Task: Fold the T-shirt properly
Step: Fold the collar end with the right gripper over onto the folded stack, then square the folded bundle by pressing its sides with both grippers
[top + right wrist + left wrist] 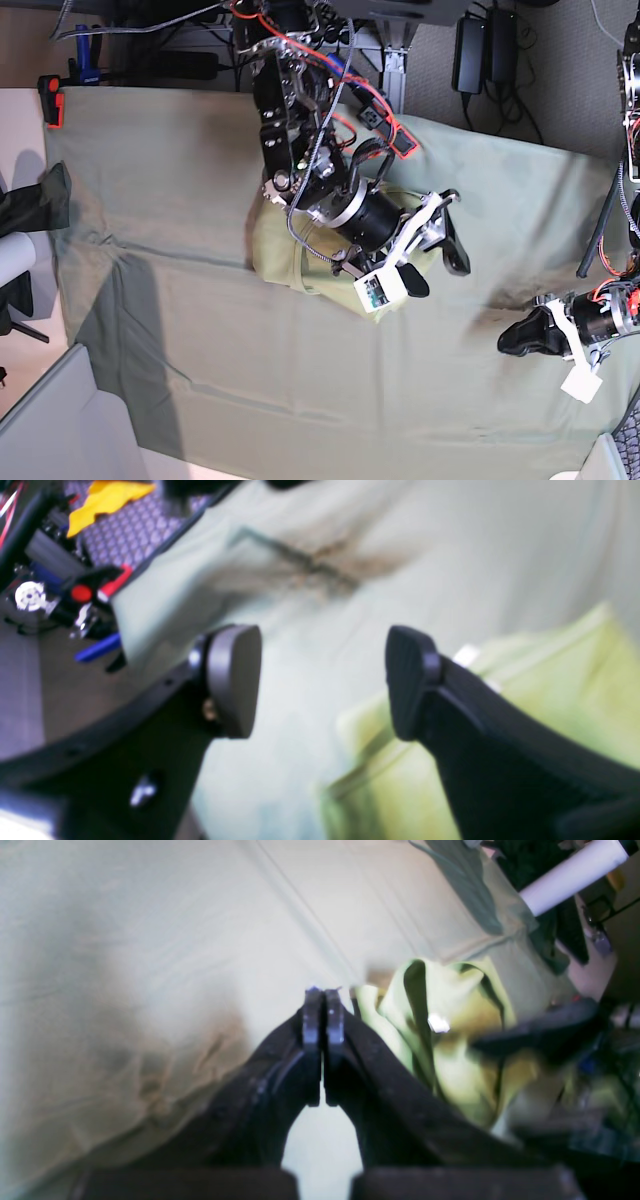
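Observation:
The pale yellow-green T-shirt lies bunched in the middle of the table, mostly hidden under my right arm. My right gripper is open and empty, hovering just past the shirt's right edge. In the right wrist view the open gripper hangs over the tablecloth, with the shirt and its white tag to the lower right. My left gripper is shut on nothing, raised well above the tablecloth far to the right of the shirt. In the left wrist view the gripper is shut, with the crumpled shirt beyond it.
A grey-green tablecloth covers the table, with wrinkles near the left gripper. Red clamps hold its back edge. A white roll and dark cloth lie at the left edge. Tools and cables lie off the table.

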Robot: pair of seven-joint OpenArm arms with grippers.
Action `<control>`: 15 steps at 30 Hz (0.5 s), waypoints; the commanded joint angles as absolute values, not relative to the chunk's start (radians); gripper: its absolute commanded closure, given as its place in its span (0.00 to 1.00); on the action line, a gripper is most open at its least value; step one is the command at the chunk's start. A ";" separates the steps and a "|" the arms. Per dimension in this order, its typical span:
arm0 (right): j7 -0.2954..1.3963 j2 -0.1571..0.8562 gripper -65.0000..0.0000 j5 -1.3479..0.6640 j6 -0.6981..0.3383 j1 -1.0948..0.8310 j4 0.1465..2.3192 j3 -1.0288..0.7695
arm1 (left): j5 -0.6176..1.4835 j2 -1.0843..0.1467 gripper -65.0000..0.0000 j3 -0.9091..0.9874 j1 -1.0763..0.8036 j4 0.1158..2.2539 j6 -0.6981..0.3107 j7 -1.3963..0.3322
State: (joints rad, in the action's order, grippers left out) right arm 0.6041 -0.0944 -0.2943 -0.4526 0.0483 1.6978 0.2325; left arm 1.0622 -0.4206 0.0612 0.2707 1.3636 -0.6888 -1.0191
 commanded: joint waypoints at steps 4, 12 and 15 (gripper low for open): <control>0.577 -0.099 1.00 -0.306 -0.476 0.097 1.731 0.168 | 1.049 -0.435 1.00 0.072 0.284 1.557 -0.698 -0.995; 0.572 -0.031 1.00 -0.262 -0.476 0.168 1.727 -0.102 | 1.031 -0.435 1.00 0.028 0.202 1.788 -0.698 -0.992; 0.556 0.047 1.00 -0.261 -0.476 0.190 1.706 -0.186 | 1.008 -0.434 1.00 -0.061 0.152 1.788 -0.698 -0.976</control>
